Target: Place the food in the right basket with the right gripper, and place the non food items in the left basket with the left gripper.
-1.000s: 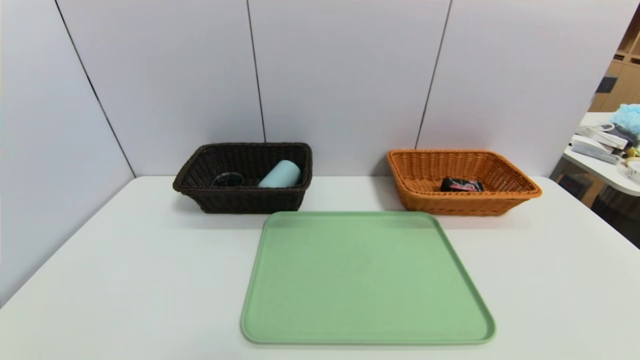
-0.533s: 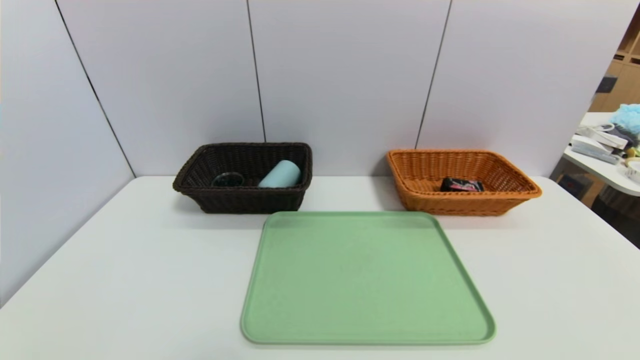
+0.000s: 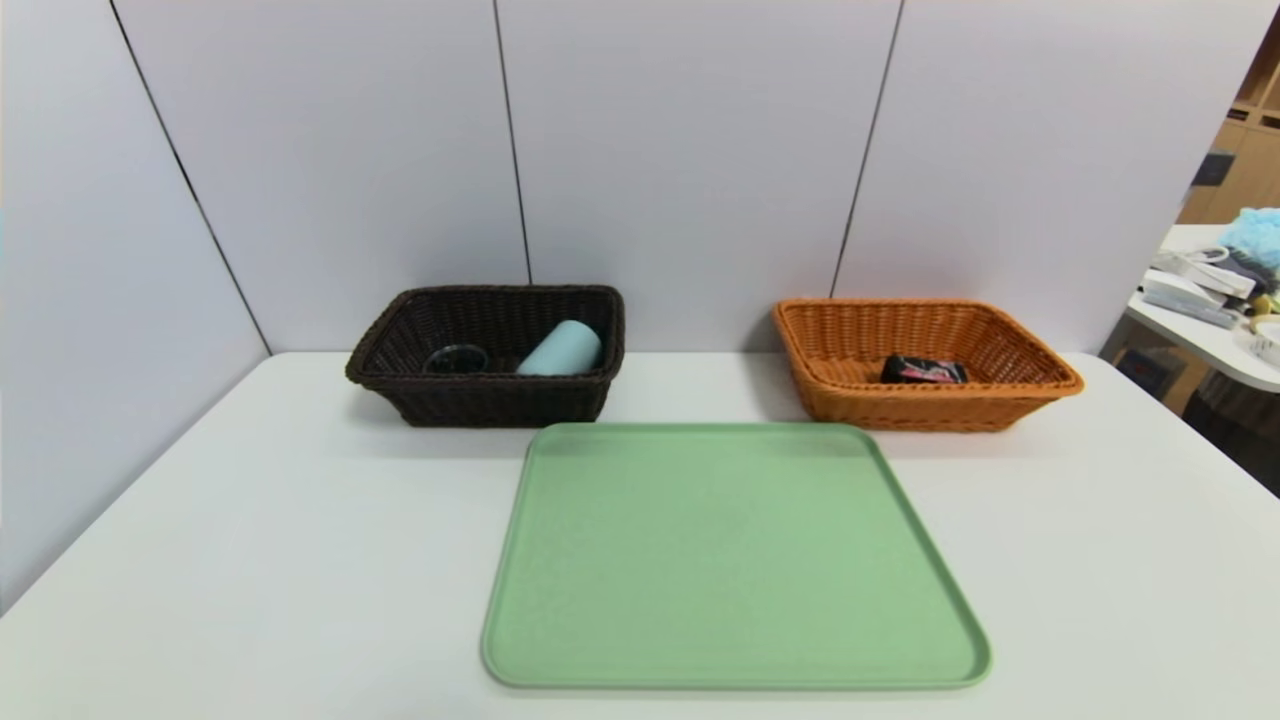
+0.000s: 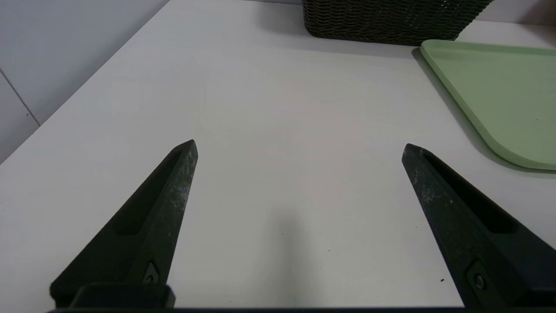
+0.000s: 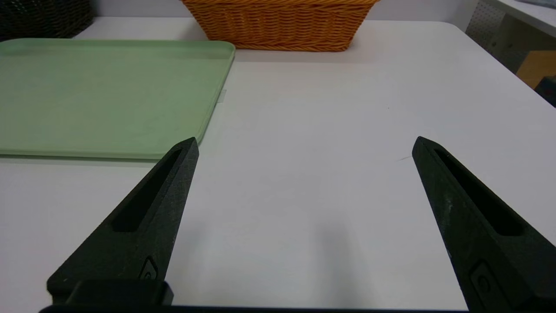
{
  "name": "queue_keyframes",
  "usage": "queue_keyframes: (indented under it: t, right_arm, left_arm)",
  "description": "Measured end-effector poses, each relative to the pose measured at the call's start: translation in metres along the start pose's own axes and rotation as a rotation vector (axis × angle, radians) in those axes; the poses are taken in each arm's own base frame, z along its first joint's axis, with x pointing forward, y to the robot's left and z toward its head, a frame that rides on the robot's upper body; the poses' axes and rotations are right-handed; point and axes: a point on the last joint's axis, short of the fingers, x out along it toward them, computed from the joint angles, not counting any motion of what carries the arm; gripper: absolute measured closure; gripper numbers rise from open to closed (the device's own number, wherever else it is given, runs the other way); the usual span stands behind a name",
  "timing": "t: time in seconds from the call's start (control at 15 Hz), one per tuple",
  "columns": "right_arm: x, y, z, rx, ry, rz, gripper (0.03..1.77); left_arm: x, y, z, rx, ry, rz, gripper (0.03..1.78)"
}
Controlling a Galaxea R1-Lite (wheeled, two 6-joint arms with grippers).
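The dark brown left basket (image 3: 480,400) stands at the back left and holds the blue-grey tumbler (image 3: 562,349), lying tilted, and the small clear glass cup (image 3: 455,358). The orange right basket (image 3: 1000,400) at the back right holds the black food packet (image 3: 922,370). Neither arm shows in the head view. My left gripper (image 4: 299,145) hangs open low over bare table, near side of the left basket (image 4: 386,21). My right gripper (image 5: 305,143) is open too, over bare table to the right of the tray, with the right basket (image 5: 278,26) ahead. Both hold nothing.
A flat green tray (image 3: 735,560) with nothing on it lies in the middle of the white table (image 3: 250,540); its edge shows in both wrist views (image 4: 499,87) (image 5: 87,95). Grey wall panels close the back and left. A cluttered side table (image 3: 1215,310) stands beyond the right edge.
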Motion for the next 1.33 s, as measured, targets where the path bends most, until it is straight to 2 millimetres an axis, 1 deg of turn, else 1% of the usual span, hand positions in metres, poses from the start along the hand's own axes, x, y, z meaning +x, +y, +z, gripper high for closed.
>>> queue_keyframes:
  t: [1.33]
  right_arm:
    - [0.0001,-0.0003,-0.0004,-0.017,0.001,-0.011,0.1]
  left_arm:
    - [0.0,0.0,0.0,0.0,0.0,0.0,0.12]
